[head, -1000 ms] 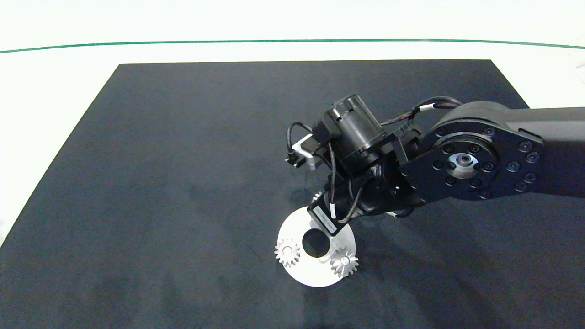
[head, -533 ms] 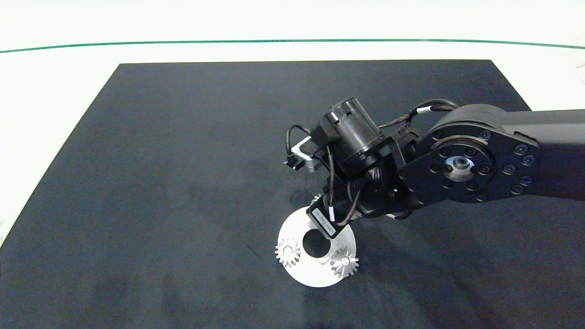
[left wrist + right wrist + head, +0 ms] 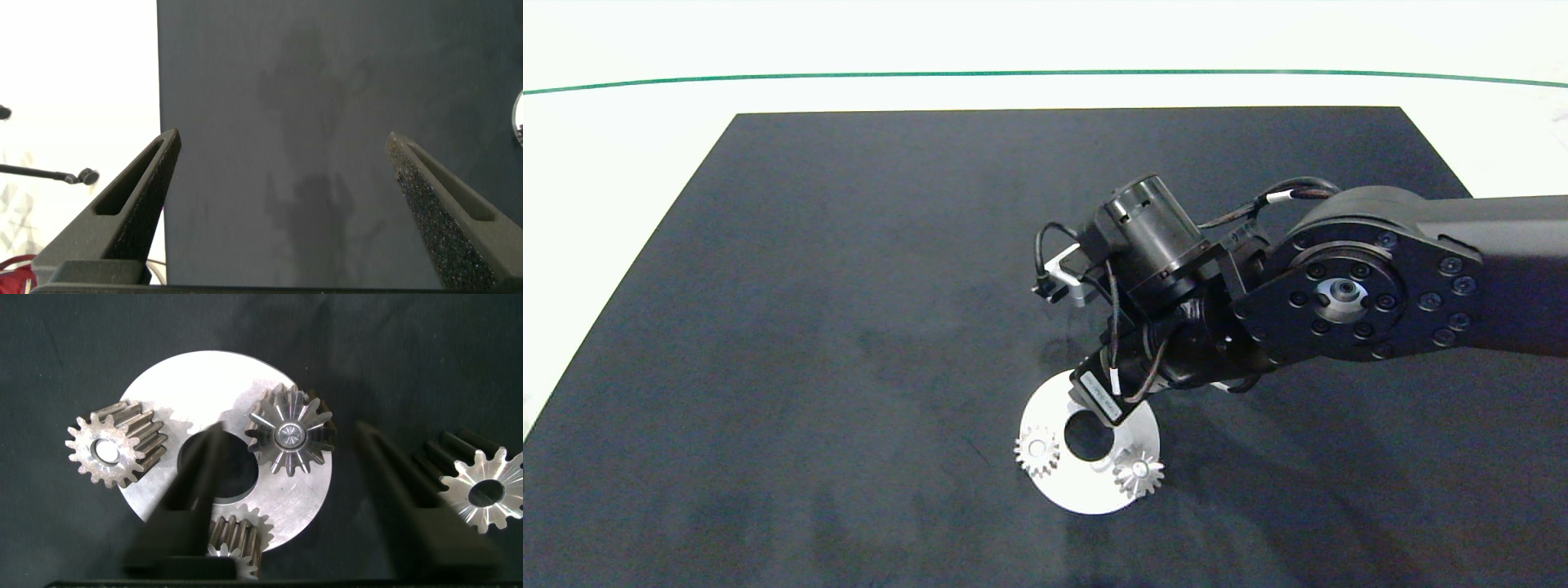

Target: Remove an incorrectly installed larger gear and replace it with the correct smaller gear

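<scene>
Here your right gripper hangs open and empty, its fingers straddling the smaller gear on the disc. Expect rigid, heavy, slippery steel; pinch across opposite teeth.

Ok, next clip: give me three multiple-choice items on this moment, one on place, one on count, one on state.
1. Where is the loose gear? A on the white disc; B on the dark mat beside it; C in a gripper.
2. How many gears sit on the disc? A one; B five; C three.
3. How is the right gripper? A open; B shut on a gear; C out of view.
B: it lies off the disc's rim. C: the right wrist view shows three. A: its fingers stand apart, either side of one gear.
</scene>
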Controlling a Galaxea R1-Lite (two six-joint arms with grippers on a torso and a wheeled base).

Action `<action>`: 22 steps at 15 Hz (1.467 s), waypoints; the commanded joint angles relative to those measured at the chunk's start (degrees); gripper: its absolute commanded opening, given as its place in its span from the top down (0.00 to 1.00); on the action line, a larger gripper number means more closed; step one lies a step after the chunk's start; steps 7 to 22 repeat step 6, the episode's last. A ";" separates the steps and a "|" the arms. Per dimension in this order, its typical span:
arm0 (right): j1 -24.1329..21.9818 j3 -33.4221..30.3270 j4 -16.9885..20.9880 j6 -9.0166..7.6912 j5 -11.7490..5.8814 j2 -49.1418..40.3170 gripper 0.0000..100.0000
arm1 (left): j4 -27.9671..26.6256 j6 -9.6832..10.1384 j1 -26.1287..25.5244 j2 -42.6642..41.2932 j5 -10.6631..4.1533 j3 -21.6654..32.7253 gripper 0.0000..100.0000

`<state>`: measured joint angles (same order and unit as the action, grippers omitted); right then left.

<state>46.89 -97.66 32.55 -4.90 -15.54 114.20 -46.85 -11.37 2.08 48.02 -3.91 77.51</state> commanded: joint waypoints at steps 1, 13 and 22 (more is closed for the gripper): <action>0.05 0.72 0.23 0.33 -0.10 -1.53 0.00 | -0.26 -0.05 0.02 0.06 -0.04 0.01 0.00; -1.53 9.77 0.15 3.85 -1.24 -12.34 0.00 | 4.66 0.21 0.02 0.23 0.22 -0.52 0.00; -1.53 9.77 0.15 3.85 -1.24 -12.34 0.00 | 4.66 0.21 0.02 0.23 0.22 -0.52 0.00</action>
